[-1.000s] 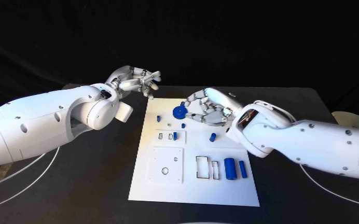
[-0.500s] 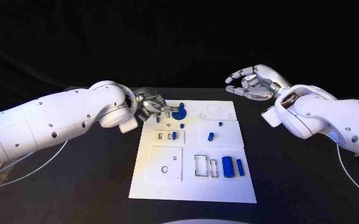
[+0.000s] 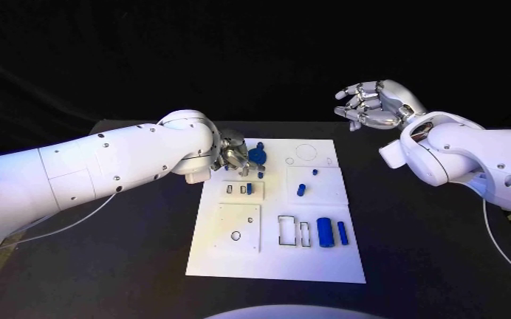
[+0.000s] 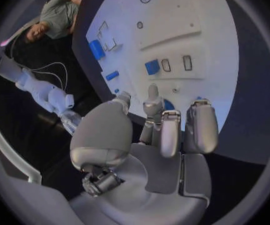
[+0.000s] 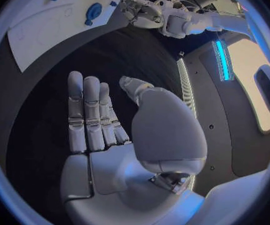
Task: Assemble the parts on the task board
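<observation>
The white task board [image 3: 279, 256] lies in the middle of the black table. A round blue part [image 3: 257, 158] stands near the board's far left corner. My left hand [image 3: 235, 154] is right beside it with its fingertips well above the board. In the left wrist view the left hand [image 4: 154, 135] has its fingers curled, and a sliver of the round blue part [image 4: 167, 104] shows past their tips. My right hand [image 3: 373, 105] hangs open, high above the table's far right. In the right wrist view my right hand [image 5: 122, 135] holds nothing and its fingers are straight.
Two blue cylinders [image 3: 323, 232] lie side by side near the board's near right, next to rectangular slots [image 3: 289, 232]. Small blue pieces [image 3: 301, 190] sit mid-board, and one [image 3: 249, 188] stands in a left slot. A round outline [image 3: 305, 154] marks the far right corner.
My right hand let go of the round blue part and moved away to the far right. My left hand came down from the far left to that part.
</observation>
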Controlling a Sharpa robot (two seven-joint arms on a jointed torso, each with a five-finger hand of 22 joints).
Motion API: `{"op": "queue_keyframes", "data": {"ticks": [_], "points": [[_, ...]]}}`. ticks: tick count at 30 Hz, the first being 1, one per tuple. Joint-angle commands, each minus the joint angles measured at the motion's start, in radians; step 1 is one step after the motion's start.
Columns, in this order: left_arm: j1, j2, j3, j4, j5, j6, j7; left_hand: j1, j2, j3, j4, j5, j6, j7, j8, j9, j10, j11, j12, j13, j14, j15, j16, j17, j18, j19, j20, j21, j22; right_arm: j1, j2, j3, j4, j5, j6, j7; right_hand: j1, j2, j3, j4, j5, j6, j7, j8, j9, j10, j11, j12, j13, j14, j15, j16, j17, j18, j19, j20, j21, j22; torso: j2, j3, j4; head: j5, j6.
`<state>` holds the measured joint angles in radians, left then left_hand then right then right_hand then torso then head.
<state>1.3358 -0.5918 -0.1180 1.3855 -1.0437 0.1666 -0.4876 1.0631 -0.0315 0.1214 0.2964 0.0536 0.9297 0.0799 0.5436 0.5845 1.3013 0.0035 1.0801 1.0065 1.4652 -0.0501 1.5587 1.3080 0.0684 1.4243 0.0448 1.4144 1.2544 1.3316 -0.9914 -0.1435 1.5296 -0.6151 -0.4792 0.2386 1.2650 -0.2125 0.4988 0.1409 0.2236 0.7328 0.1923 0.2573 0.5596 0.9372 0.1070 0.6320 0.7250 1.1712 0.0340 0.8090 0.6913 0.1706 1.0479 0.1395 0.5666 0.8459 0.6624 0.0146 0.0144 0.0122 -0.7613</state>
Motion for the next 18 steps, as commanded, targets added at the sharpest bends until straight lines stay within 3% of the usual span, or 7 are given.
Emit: {"op": "queue_keyframes", "data": {"ticks": [1,2,4,6,12,18], "points": [[0.003,0.018,-0.004,-0.013,-0.045,0.075,-0.039,-0.007,0.008,-0.008,-0.002,-0.001,-0.001,-0.005,0.006,0.005,0.006,-0.002,0.008,0.006,0.103,-0.009,0.006,0.254,-0.007,0.007,-0.002,0.008,0.004,0.0,0.005,0.0,-0.008,0.049,-0.027,0.032,-0.001,-0.011,0.027,0.001,0.007,0.0,0.002,0.007,-0.006,0.015,0.008,-0.1,-0.119,-0.037,0.008,-0.143,-0.058,0.011,-0.022,0.005,-0.087,-0.074,0.002,-0.0012,-0.0031,0.006,-0.008],[0.003,0.023,-0.005,-0.018,-0.045,0.081,-0.041,-0.007,0.008,-0.008,-0.002,-0.001,-0.001,-0.005,0.006,0.005,0.006,-0.002,0.008,0.006,0.103,-0.009,0.006,0.254,-0.007,0.007,-0.002,0.008,0.004,0.0,0.006,0.0,-0.01,0.052,-0.029,0.033,-0.003,-0.014,0.03,-0.001,0.004,0.001,0.006,0.009,-0.012,0.045,0.009,-0.131,-0.171,-0.011,0.006,-0.188,-0.079,0.015,-0.01,0.008,-0.117,-0.106,0.003,-0.001,-0.0029,0.006,-0.008],[0.003,0.035,-0.01,-0.029,-0.045,0.096,-0.043,-0.008,0.012,-0.007,-0.002,-0.001,-0.004,-0.005,0.005,0.007,0.006,-0.002,0.009,0.007,0.103,-0.009,0.007,0.255,-0.008,0.008,-0.002,0.011,0.008,0.001,0.008,0.0,-0.014,0.058,-0.033,0.035,-0.005,-0.026,0.033,-0.008,0.005,0.003,0.01,0.011,-0.02,0.046,0.017,-0.183,-0.239,-0.061,0.028,-0.286,-0.122,0.01,-0.041,0.022,-0.181,-0.159,0.003,-0.0011,-0.0018,0.005,-0.009],[0.003,0.043,-0.015,-0.037,-0.045,0.104,-0.045,-0.007,0.014,-0.006,-0.002,-0.001,-0.005,-0.004,0.004,0.008,0.006,-0.001,0.01,0.008,0.103,-0.008,0.007,0.255,-0.008,0.007,-0.002,0.011,0.008,0.001,0.01,0.0,-0.016,0.061,-0.034,0.036,-0.007,-0.018,0.034,-0.011,0.007,0.003,0.017,0.013,-0.028,0.058,0.024,-0.215,-0.295,-0.064,0.033,-0.347,-0.149,0.011,-0.04,0.033,-0.223,-0.204,0.003,-0.0012,-0.0019,0.005,-0.012],[0.003,0.063,-0.035,-0.067,-0.045,0.131,-0.049,-0.01,0.017,-0.006,-0.002,-0.001,-0.007,-0.004,0.003,0.011,0.004,-0.001,0.009,0.007,0.103,-0.008,0.008,0.256,-0.008,0.008,-0.002,0.012,0.01,0.001,0.014,0.0,-0.02,0.07,-0.038,0.04,-0.01,-0.016,0.025,-0.02,0.01,0.003,0.021,0.017,-0.041,0.066,0.031,-0.238,-0.355,-0.063,0.042,-0.408,-0.172,0.011,-0.032,0.041,-0.268,-0.257,0.004,-0.0007,-0.0033,0.006,-0.016],[0.003,0.065,-0.042,-0.079,-0.047,0.145,-0.051,-0.011,0.024,-0.004,-0.002,-0.001,-0.009,-0.004,0.003,0.015,0.003,-0.001,0.01,0.009,0.104,-0.008,0.009,0.257,-0.009,0.008,-0.002,0.014,0.014,0.0,0.016,-0.001,-0.025,0.072,-0.041,0.042,-0.01,-0.013,0.021,-0.025,0.011,0.003,0.025,0.019,-0.048,0.064,0.035,-0.248,-0.385,-0.07,0.048,-0.439,-0.184,0.01,-0.032,0.045,-0.292,-0.284,0.003,0.0004,-0.0019,0.006,-0.023]]}}
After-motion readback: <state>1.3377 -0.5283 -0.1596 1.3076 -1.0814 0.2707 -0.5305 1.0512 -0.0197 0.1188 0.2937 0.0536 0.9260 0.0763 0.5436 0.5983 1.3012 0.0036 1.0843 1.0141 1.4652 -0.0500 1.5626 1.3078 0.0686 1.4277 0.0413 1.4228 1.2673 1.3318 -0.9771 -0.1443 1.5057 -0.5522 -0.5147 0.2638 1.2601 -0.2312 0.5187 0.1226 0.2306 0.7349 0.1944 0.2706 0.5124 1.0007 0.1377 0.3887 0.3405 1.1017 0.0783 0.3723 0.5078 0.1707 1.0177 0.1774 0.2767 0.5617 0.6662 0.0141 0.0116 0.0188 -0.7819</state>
